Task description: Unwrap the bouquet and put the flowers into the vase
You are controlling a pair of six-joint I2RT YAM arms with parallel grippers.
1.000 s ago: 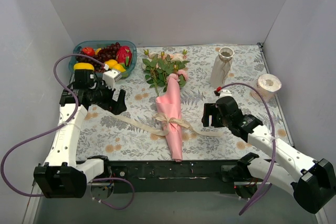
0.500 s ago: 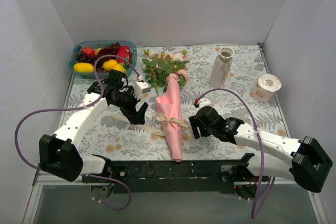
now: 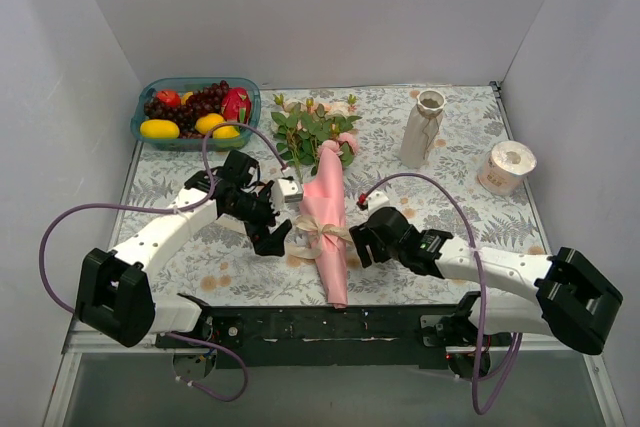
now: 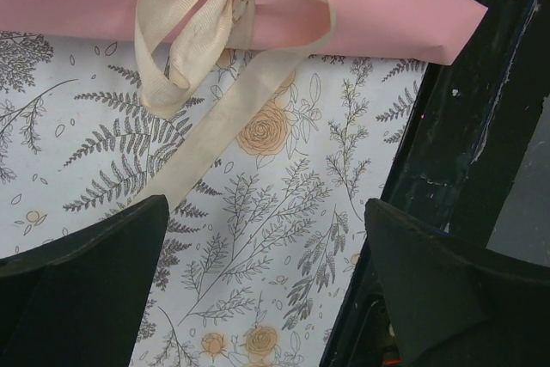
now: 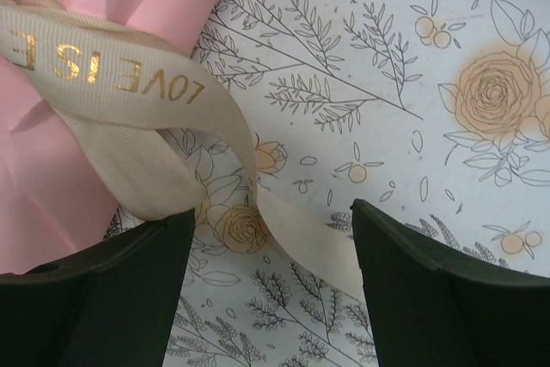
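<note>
We see the bouquet (image 3: 326,209) lying on the table (image 3: 470,117) near its middle. The flowers (image 3: 310,127) point far and the tip of the paper (image 3: 335,277) reaches the near edge. A cream ribbon (image 3: 322,235) is tied round the paper in a bow, with tails trailing left and right across the table.

The left end effector (image 3: 274,237) hangs just left of the bow, jaws wide, holding nothing. The right end effector (image 3: 358,247) sits just right of the bow, also wide. In its wrist view a ribbon tail lies under the gap between its fingers (image 5: 94,290), ungripped.

The vase (image 3: 422,129) stands upright at the far right, well apart from the bouquet, near a paper roll (image 3: 510,167). A fruit tray (image 3: 143,117) sits far left.
</note>
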